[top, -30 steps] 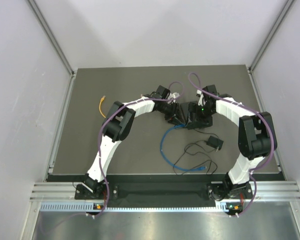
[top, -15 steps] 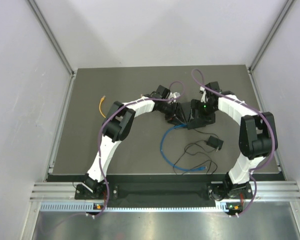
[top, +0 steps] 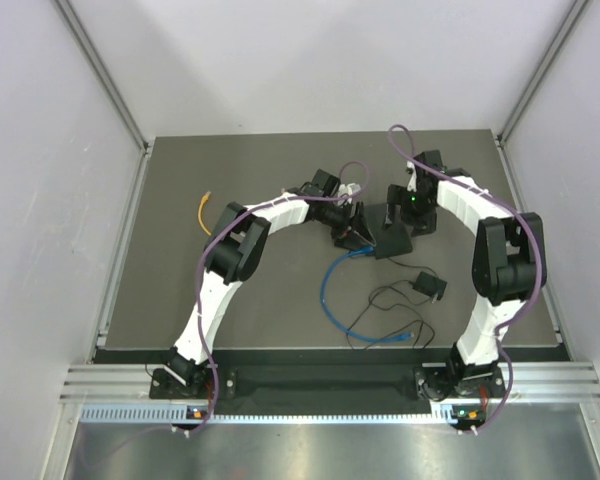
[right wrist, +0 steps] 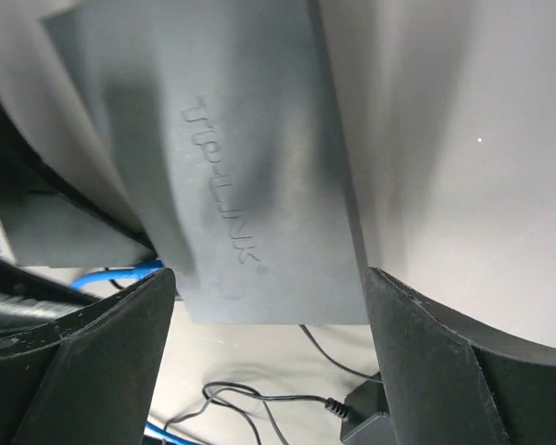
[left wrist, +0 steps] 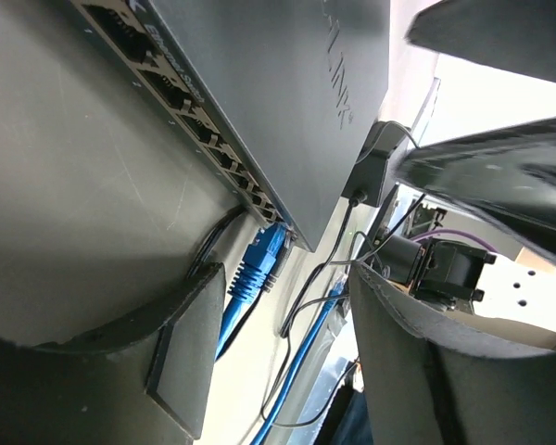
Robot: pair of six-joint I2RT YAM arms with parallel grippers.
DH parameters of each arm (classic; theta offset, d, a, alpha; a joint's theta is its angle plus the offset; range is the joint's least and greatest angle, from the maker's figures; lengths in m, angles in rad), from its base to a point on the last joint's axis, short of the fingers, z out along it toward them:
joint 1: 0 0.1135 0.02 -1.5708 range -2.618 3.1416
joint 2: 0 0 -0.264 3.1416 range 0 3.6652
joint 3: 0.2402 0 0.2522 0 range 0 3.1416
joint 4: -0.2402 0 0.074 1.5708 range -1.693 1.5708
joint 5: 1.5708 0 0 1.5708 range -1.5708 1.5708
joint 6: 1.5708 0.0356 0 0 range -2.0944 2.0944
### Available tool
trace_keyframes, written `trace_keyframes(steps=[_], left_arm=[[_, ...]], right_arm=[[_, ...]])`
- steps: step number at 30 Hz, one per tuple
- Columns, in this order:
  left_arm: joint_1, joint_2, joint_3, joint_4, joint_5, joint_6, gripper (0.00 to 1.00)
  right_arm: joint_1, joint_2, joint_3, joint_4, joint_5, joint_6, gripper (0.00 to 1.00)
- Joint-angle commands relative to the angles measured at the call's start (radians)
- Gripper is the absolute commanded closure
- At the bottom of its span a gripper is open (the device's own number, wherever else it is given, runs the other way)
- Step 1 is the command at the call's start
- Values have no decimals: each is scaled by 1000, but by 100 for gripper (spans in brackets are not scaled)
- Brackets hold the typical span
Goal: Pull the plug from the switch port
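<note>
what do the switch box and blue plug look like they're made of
Switch box: probably matte dark moulded plastic, maybe painted metal; embossed lettering, dull even sheen. Blue plug: likely a soft plastic boot, ribbed and slightly glossy, matching its blue cable.

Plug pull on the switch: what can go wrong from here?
1. Left claw is open around the blue plug, which sits at the end port of the switch; whether it is out is unclear, so retreating may leave it seated.
2. Right claw is open, not clamping the switch, so a pull could drag it.
</note>
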State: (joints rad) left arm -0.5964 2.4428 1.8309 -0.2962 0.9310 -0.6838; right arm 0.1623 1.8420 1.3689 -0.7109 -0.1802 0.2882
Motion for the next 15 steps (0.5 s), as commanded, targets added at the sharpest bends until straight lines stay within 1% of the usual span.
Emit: trace_keyframes(steps=[1,3,7,9,10,13,15], left_arm=[[6,-21,-1,42,-37,3,37],[4,-19,-2,52,-32,-13,37],[6,-10,1,60,-29,-33,38],[4,-4,-4,65,-29,-39,41],[4,-5,-8,66,-29,-39,42],[4,-10,-36,107,-26,-51,48],[4,-11,-48,112,-32,-49,48]], right_arm=[[-10,5,39,-13,-2,-20,17],[-10,6,29,-9,-13,-21,17],[-10,8,-7,22,-53,-5,17],[-10,13,-40,42,-103,11,17],[-12,11,-40,42,-104,19,17],[-12,3,-83,82,-154,41,18],[-12,3,-105,94,-166,45,19]])
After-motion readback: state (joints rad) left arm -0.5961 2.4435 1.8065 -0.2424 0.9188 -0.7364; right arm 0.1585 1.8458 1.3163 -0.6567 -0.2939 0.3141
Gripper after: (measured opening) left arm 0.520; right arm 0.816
